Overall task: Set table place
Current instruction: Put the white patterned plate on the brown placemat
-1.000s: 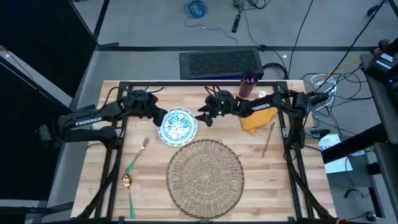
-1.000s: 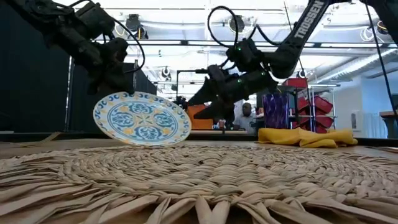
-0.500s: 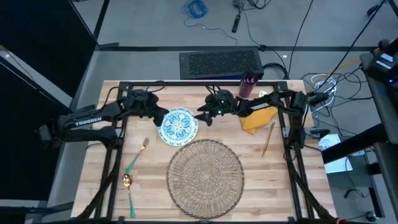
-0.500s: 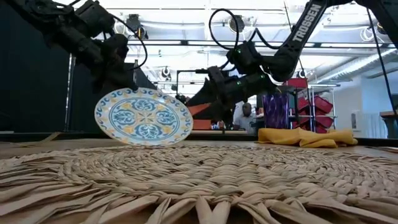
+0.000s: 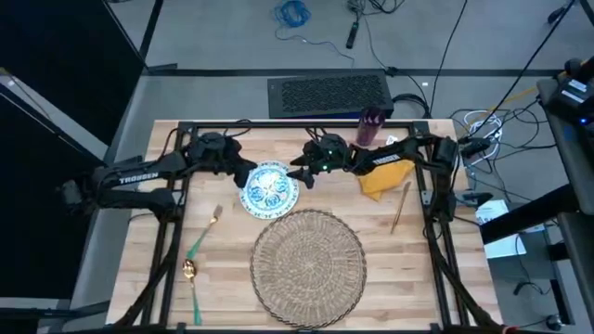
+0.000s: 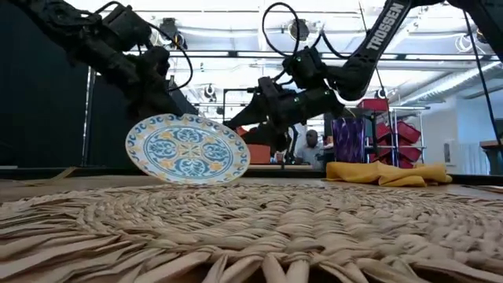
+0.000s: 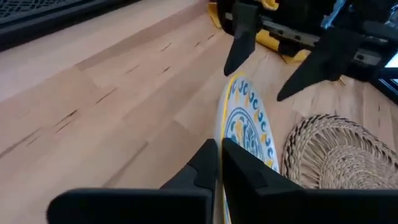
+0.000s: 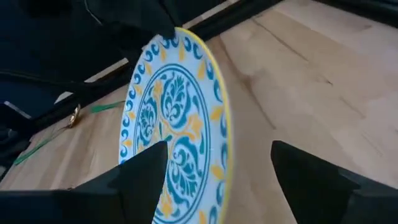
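From above, the round blue-green patterned plate with a yellow rim [image 5: 269, 188] sits between the two dark arms over the light-wood butcher-block table [image 5: 223, 278], just beyond the far edge of the round woven wicker placemat [image 5: 308, 264]; only the level view across the table shows that the plate [image 6: 187, 149] is lifted clear of the wood and tilted steeply, its face turned toward the mat. The left wrist view adds the grip: the left gripper [image 7: 219, 163] has its fingers pinched narrowly on the plate's rim, the plate edge-on between them. The right wrist view shows the right gripper [image 8: 214, 180] spread wide, one finger on each side of the plate's face, not touching it. The left arm reaches in from the table's left side, roughly level, its wrist at the plate's far-left edge; the right arm stretches across from the right, its gripper [image 5: 302, 173] just beside the plate's right rim. Elsewhere in the overhead view, a mustard-yellow cloth napkin [image 5: 385, 180], a slim gold-tan knife [image 5: 400, 206] and a small purple cup [image 5: 370, 127] lie to the right, a green-handled gold fork [image 5: 203, 233] and matching spoon [image 5: 192, 283] to the left.
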Robot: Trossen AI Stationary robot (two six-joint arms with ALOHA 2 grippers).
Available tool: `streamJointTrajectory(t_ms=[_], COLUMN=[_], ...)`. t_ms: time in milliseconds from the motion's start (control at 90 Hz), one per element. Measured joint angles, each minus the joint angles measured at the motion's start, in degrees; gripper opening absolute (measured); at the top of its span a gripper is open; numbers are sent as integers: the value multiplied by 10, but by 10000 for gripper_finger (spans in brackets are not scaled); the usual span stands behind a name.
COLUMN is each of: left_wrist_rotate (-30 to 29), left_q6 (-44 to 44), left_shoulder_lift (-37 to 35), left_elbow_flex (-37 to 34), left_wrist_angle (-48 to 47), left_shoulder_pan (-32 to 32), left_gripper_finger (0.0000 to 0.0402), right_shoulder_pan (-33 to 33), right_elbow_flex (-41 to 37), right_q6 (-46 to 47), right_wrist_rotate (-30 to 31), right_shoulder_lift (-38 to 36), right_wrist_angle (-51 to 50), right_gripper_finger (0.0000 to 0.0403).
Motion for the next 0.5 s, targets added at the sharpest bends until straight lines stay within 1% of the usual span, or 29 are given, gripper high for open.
streamJointTrajectory(t_ms=[111, 322, 422, 500], left_wrist_rotate=[3, 4, 4, 3], left_q6=[-1, 0, 0, 1], left_shoulder_lift=[0, 0, 0, 0], left_elbow_flex=[0, 0, 0, 0], left_wrist_angle=[6, 12, 11, 8], left_shoulder_pan=[0, -1, -1, -1], left_gripper_finger=[0, 0, 0, 0], right_shoulder_pan=[0, 9, 11, 12], right_elbow_flex=[21, 69, 86, 92], right_q6=[2, -1, -4, -11], right_wrist_rotate=[-23, -30, -42, -50], right_shoulder_lift=[33, 81, 96, 97], right_wrist_angle=[-1, -1, -1, -16], right_gripper_finger=[272, 266, 247, 216])
